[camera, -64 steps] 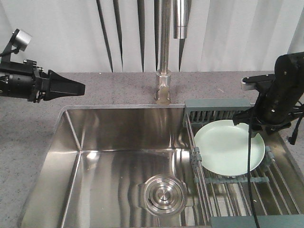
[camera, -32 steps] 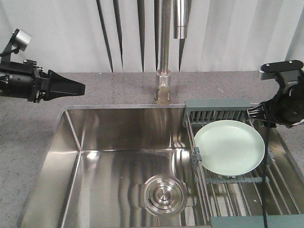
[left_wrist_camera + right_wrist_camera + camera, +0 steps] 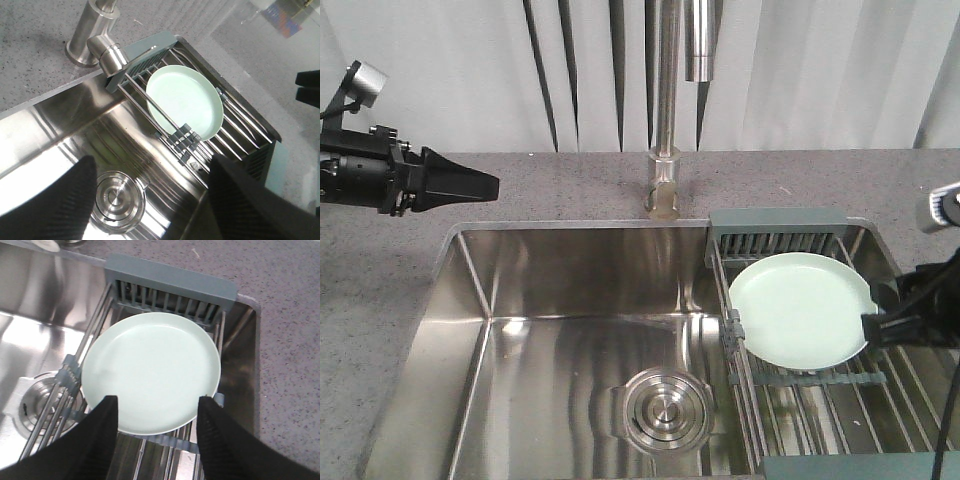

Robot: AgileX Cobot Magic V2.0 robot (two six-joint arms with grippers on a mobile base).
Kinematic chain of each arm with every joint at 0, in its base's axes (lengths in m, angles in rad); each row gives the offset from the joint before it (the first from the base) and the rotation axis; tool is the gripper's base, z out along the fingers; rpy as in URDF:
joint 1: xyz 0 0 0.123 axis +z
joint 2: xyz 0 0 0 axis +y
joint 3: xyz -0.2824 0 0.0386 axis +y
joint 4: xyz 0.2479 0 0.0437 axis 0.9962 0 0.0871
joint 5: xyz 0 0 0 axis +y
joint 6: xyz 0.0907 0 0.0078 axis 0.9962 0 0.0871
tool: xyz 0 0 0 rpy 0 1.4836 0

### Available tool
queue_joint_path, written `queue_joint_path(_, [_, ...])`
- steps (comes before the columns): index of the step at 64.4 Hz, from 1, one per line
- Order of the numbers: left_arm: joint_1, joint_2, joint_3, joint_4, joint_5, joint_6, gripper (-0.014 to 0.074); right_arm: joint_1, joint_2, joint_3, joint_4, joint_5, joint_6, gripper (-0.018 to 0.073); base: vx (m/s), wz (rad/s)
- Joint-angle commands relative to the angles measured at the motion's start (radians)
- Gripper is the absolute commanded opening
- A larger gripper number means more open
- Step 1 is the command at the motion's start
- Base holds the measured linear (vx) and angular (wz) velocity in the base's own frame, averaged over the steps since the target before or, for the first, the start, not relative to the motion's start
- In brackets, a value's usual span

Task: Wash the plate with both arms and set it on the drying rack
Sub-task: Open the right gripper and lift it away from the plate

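Plate (image 3: 150,372) flat on drying rack (image 3: 170,287); right end effector (image 3: 155,430) above, spread.

Sink (image 3: 520,300) showing brushed, glossy steel; plate (image 3: 150,372) looking matte, smooth; counter (image 3: 290,315) appearing speckled, rough stone.

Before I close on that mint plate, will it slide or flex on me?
The plate looks rigid, so flexing seems unlikely. Its smooth matte surface and low rim probably offer little purchase and may slip. It lies flat on the drying rack rods, so a push would likely slide it along them rather than tip it. The right gripper is open at its near edge.
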Motion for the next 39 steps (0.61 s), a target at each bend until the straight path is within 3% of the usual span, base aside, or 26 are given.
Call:
queue_joint_path(1, [0.001,-0.049,-0.020,-0.079,0.043,-0.002,0.0463,0.023,-0.106,0.056,0.008,-0.094,-0.012,0.0363,0.00,0.00])
queue_joint_path(20, [0.001,-0.049,-0.020,-0.080,0.043,-0.002,0.0463,0.027,-0.522,0.222,-0.008,-0.117,0.042,0.0363,0.00,0.00])
queue_joint_path(39, [0.001,-0.049,-0.020,-0.079,0.043,-0.002,0.0463,0.027,-0.799,0.335,-0.038,0.013,0.025,0.0363,0.00,0.00])
